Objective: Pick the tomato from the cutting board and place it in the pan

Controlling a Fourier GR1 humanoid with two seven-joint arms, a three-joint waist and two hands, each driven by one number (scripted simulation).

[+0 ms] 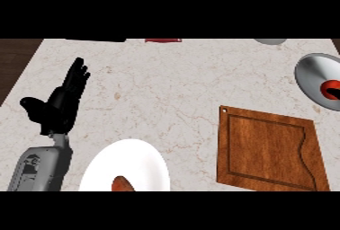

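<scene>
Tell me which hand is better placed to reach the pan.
Right. The pan sits at the counter's right edge with the tomato in it, past the cutting board. The left hand rests open at the far left. Only the fingertips of the right hand are in view, at the tomato in the pan.

The counter [166, 90] has a pale marbled top with thin brown veins. A white round plate [143, 157] lies at 7 o'clock, cut off by the lower edge of the view. An orange-brown item [121, 184] rests on the plate at its 6 o'clock side; its kind cannot be told. Along the far edge, three partly shown items are well apart: a black object [96, 40] at 11 o'clock, a red object [163, 40] at 12 o'clock, and a grey rounded object [271, 41] at 1 o'clock. A dark wooden surface [13, 63] borders the counter at 10 o'clock.
</scene>
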